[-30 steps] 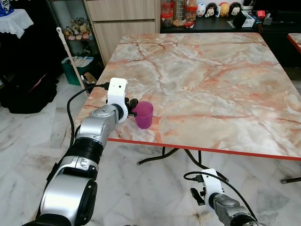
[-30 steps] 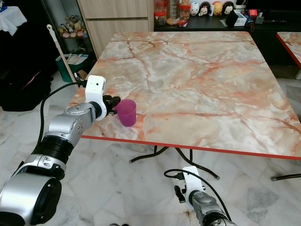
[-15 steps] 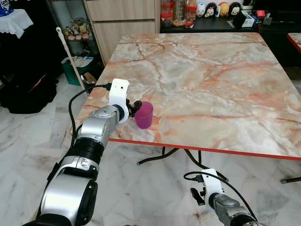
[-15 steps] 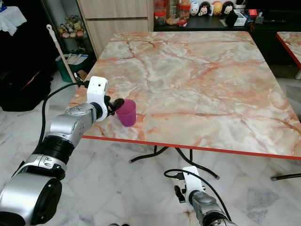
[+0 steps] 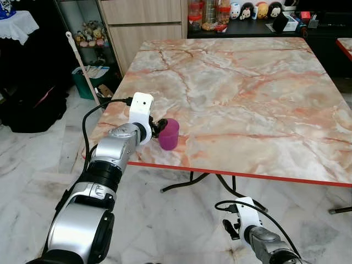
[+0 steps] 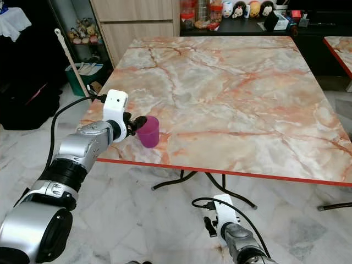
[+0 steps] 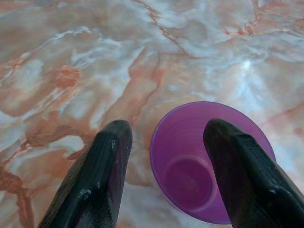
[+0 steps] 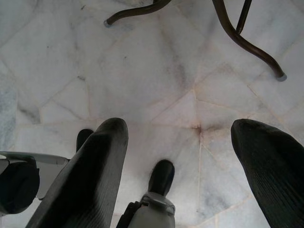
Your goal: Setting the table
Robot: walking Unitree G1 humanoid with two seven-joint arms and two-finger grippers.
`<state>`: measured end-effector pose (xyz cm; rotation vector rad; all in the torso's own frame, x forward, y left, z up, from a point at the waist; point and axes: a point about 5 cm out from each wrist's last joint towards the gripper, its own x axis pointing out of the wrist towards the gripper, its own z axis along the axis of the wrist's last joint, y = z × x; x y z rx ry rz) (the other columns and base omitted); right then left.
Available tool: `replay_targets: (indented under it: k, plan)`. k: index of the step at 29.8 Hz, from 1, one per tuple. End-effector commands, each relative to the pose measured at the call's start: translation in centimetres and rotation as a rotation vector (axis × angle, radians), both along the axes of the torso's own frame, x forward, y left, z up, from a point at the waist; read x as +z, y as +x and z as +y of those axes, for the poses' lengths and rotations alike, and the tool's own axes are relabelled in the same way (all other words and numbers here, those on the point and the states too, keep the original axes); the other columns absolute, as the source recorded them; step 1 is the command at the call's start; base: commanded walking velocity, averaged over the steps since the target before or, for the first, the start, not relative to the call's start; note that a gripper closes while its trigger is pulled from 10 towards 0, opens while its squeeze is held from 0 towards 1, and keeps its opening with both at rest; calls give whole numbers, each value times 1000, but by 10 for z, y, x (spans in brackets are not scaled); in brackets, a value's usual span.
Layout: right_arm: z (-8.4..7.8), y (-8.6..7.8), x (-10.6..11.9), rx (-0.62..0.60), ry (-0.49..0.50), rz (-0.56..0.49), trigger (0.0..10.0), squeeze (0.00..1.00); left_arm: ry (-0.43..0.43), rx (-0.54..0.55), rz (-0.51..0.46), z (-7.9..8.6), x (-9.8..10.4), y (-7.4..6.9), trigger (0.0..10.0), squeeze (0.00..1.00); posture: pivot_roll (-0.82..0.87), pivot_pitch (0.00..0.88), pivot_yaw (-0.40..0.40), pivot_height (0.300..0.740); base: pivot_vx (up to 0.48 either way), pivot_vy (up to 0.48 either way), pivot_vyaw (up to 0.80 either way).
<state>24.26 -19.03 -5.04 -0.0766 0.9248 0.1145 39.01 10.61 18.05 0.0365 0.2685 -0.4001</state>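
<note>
A purple plastic cup (image 5: 169, 135) stands upright and empty near the front left corner of the marble table (image 5: 247, 82). My left gripper (image 5: 158, 127) reaches over the table edge and is at the cup's left side. In the left wrist view the cup (image 7: 185, 175) lies just past the open gripper (image 7: 166, 128). One finger (image 7: 107, 171) is beside the rim with a gap, and the other overlaps the cup's far side. My right gripper (image 8: 180, 126) hangs open low over the white floor, holding nothing.
The table has a red rim (image 5: 247, 176) and dark curved metal legs (image 8: 247, 42) beneath. A mop handle (image 5: 82, 69) and a green bin (image 5: 91, 82) stand at the left. A counter with jars and toys (image 5: 242, 11) runs behind the table.
My left gripper has edged slightly forward toward the cup. The cup has barely shifted, and the right arm has stayed still.
</note>
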Motion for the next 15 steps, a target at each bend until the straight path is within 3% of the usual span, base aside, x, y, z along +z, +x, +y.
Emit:
replay_targets:
  k: [1,15]
  plan:
    - [4,0,0,3,6,3,10000,0,39,3,3,3,4,2,10000,0,10,62,89,740,0,0,0]
    - [4,0,-1,4,6,4,10000,0,73,-2,30,3,-3,1,10000,0,9,62,90,740,0,0,0]
